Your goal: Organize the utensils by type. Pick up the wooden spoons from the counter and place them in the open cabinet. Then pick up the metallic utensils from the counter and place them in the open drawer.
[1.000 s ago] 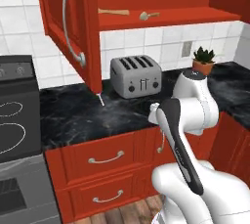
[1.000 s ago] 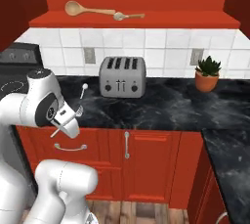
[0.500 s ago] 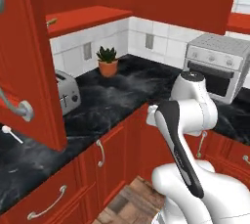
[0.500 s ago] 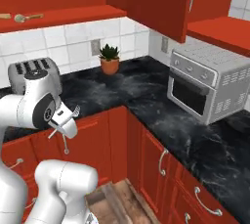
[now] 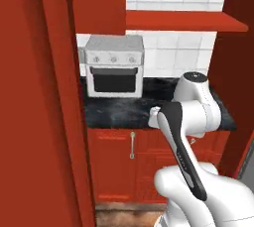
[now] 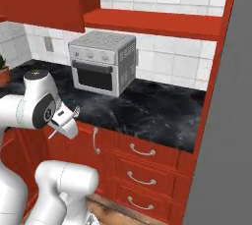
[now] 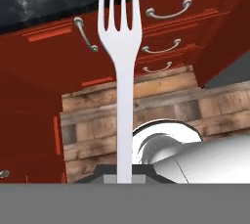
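One fork [image 7: 121, 47] in gripper [image 7: 125, 173] (tine tips cut off)

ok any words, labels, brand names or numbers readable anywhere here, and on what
None: no readable text in any view.
The boxy silver toaster oven on the glossy black marble counter has three plain knobs, with no brand or numbers to be made out.
The thin silvery metal fork shut in the claw is bare.
The red-orange drawer fronts bear grey handles, no labels.
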Controlling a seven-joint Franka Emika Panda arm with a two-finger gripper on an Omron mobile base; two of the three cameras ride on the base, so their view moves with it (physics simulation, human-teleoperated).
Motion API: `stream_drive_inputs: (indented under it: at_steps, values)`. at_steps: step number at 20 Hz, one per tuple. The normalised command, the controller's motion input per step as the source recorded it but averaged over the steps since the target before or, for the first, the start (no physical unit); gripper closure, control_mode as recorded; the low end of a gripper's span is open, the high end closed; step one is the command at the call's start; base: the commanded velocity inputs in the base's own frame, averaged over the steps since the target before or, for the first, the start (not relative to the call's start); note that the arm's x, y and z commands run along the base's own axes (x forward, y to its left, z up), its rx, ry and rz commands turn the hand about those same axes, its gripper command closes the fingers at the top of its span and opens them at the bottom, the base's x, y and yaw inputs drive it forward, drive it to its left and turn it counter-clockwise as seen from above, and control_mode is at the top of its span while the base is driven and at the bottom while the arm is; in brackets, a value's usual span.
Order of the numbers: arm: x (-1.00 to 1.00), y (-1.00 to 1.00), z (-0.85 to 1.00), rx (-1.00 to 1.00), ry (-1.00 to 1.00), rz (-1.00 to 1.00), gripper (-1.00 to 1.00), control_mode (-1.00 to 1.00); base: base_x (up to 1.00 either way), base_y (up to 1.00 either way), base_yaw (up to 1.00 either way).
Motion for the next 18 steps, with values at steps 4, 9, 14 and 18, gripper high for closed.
stream_drive_inputs:
  at_steps: [4, 9, 14, 18]
  values:
    - [0.0, 0.0, 0.0, 0.0, 0.0, 0.0, 1.0, 1.0, 0.01, 0.01, -1.0]
    - [0.0, 0.0, 0.0, 0.0, 0.0, 0.0, 1.0, 1.0, 0.01, 0.0, -1.0]
    - [0.0, 0.0, 0.0, 0.0, 0.0, 0.0, 1.0, 1.0, 0.01, 0.0, -1.0]
    - [0.0, 0.0, 0.0, 0.0, 0.0, 0.0, 1.0, 1.0, 0.0, 0.0, -1.0]
